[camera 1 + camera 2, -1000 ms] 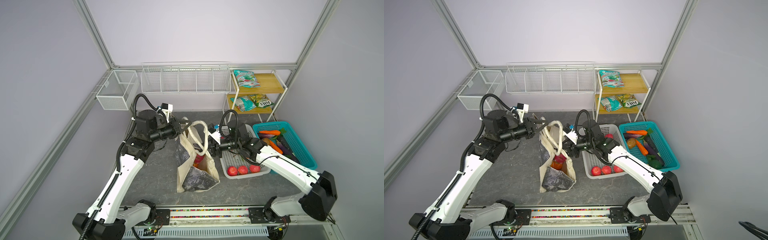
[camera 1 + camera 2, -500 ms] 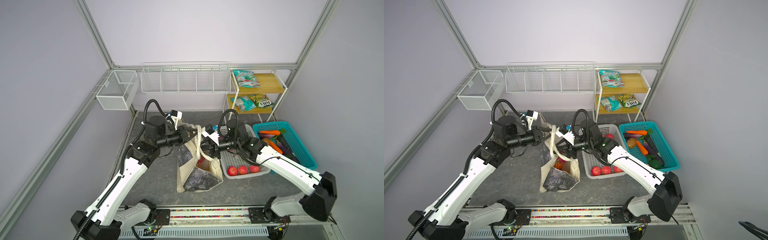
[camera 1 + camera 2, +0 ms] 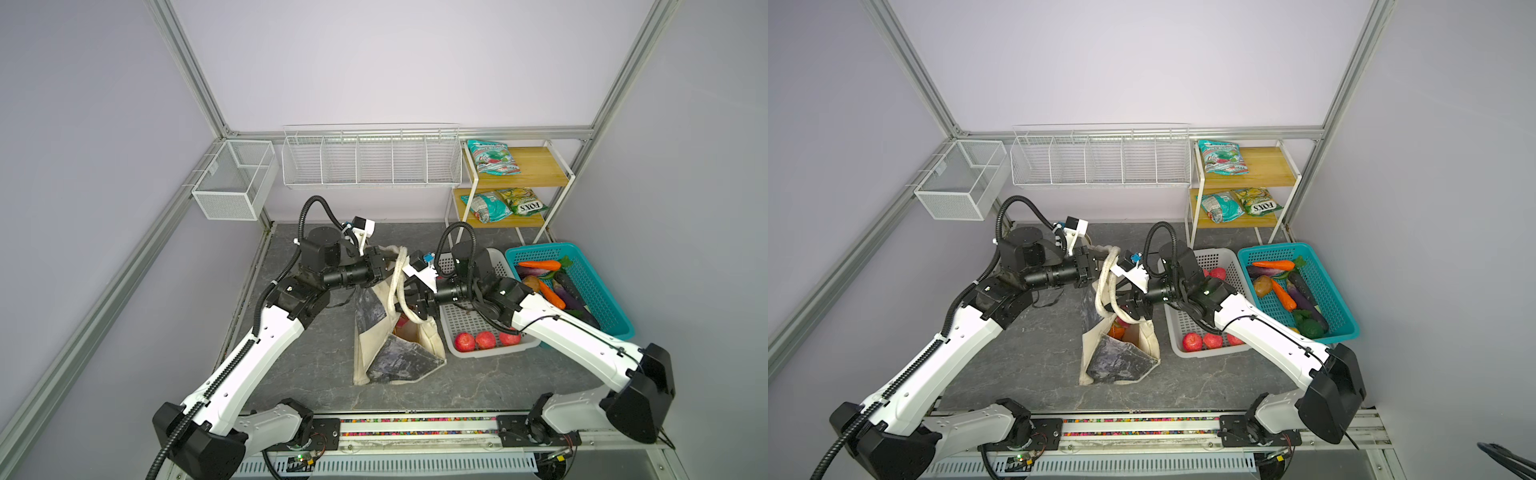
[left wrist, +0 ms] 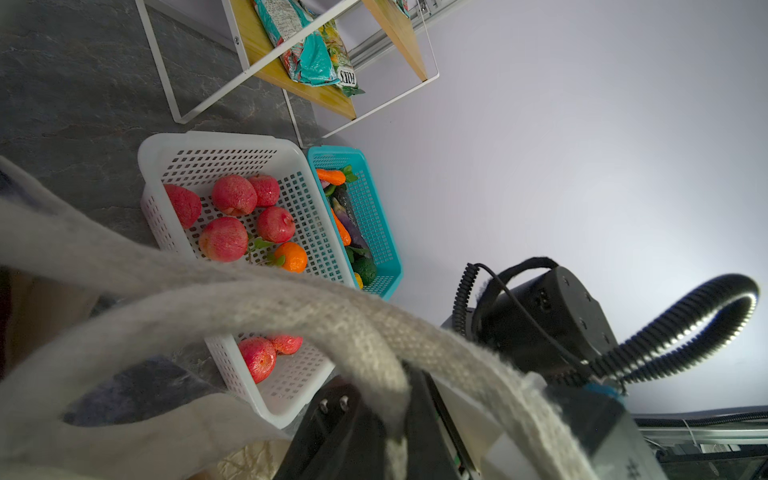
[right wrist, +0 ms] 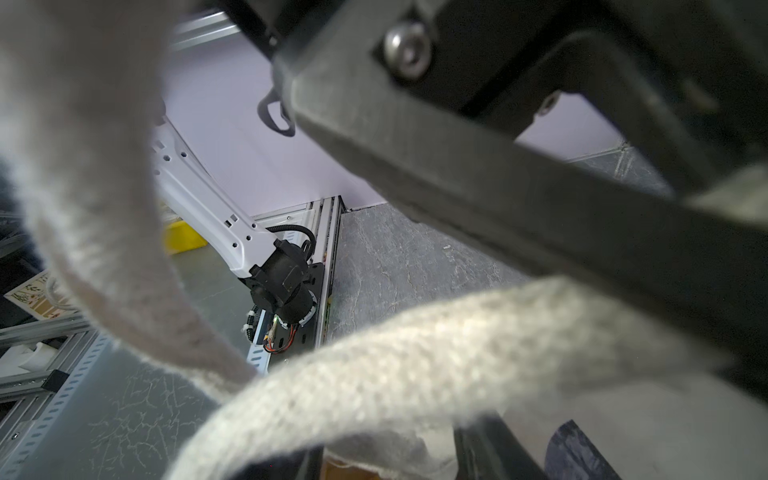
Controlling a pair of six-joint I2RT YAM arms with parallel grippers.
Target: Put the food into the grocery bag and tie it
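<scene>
Shifted toward 3 o'clock: left end effector (image 3: 385, 266), clamped shut on handle (image 3: 400, 270) of bag (image 3: 399, 357), raised for tying. Right end effector (image 3: 405, 303): jaws parted, handle loose between.

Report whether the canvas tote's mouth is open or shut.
Open. In both top views the tote gapes below its raised handles, and orange and pink food shows inside.
</scene>
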